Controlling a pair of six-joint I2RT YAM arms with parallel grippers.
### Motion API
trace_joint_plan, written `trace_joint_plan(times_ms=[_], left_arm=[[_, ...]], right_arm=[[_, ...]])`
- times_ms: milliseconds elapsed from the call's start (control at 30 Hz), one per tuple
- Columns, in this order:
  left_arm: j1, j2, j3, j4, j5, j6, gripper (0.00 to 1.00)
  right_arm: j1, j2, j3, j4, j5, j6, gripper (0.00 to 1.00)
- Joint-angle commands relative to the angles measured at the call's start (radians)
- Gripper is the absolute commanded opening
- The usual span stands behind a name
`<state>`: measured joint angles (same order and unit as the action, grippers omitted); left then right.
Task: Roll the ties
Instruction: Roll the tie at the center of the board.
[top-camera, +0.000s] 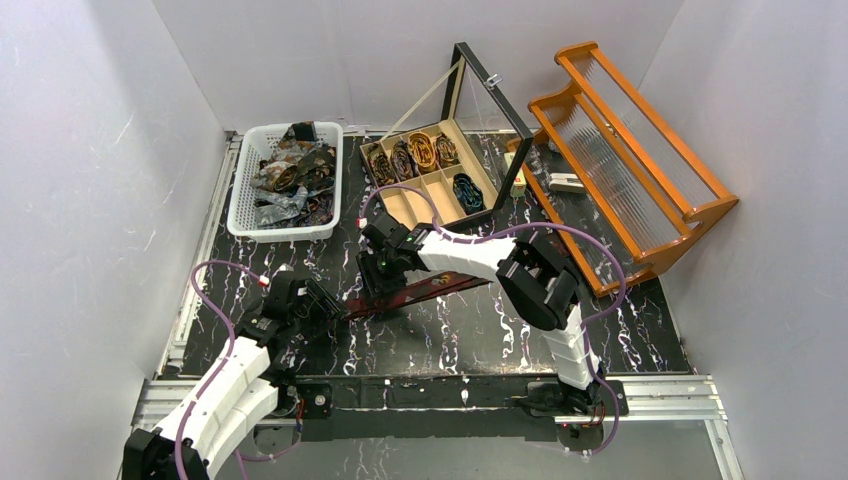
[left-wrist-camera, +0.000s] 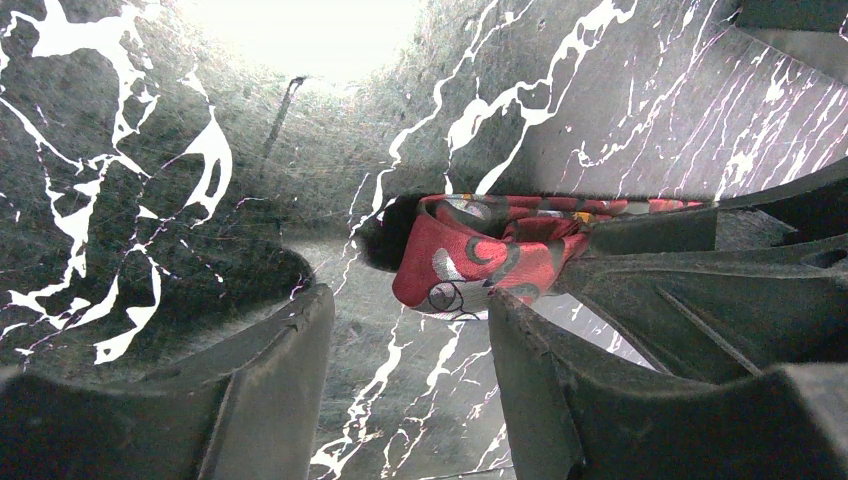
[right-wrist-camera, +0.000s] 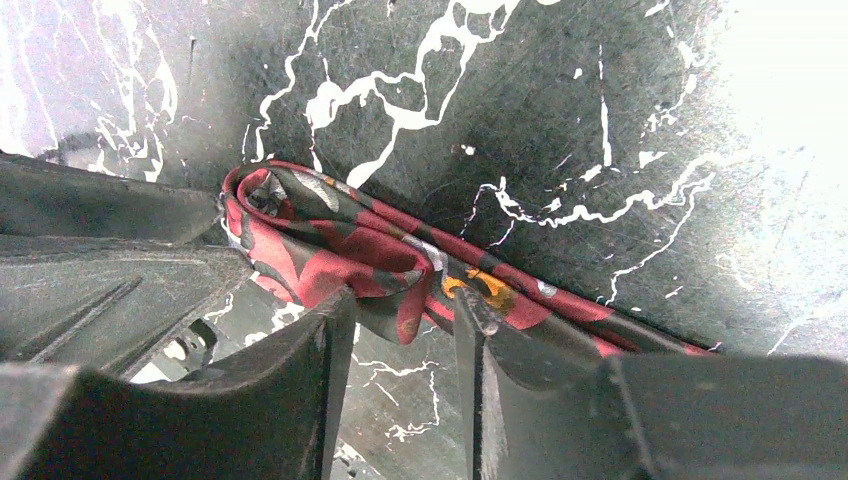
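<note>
Red patterned tie lying across the near middle of the black table, left gripper open and empty at its folded left end, right gripper straddling that fold, grip unclear

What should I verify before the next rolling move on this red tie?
1. Roll started: the red tie has its end doubled over but is not a tight coil: not ok.
2. Left gripper: jaws open, tie end at their tips, unclamped: ok.
3. Right gripper: jaws straddle the tie; whether they pinch it: cannot tell.
4. Tail: the visible part lies flat and straight on the table: ok.
5. Clearance between the two arms' jaws, which sit close together at the tie end: cannot tell.
6. Free compartment in the box: ok.
</note>
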<state>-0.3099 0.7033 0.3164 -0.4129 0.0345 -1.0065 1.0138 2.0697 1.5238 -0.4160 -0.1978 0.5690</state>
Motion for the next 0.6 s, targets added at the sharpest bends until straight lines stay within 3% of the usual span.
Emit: trace_joint_plan(times_ms=[0,233,400,567], left_arm=[[-0.003,-0.010,-0.023,0.001,-0.001,-0.001,0.56],[-0.004,-0.009,-0.035,0.023,-0.005,-0.017,0.56],[-0.003,-0.007,-0.033,0.036,-0.005,-0.012,0.56],[-0.004,-0.020,-0.025,0.038,-0.017,-0.006,0.59]], right_arm=[[-0.012,-0.017,0.005,0.006,-0.045,-0.025,0.48],[-0.030,-0.035,-0.012,0.006,-0.050,0.018,0.51],[-0.043,0.013,-0.030,0.005,-0.041,0.050,0.40],[-0.049,0.055,-0.052,-0.018,-0.045,0.049,0.35]])
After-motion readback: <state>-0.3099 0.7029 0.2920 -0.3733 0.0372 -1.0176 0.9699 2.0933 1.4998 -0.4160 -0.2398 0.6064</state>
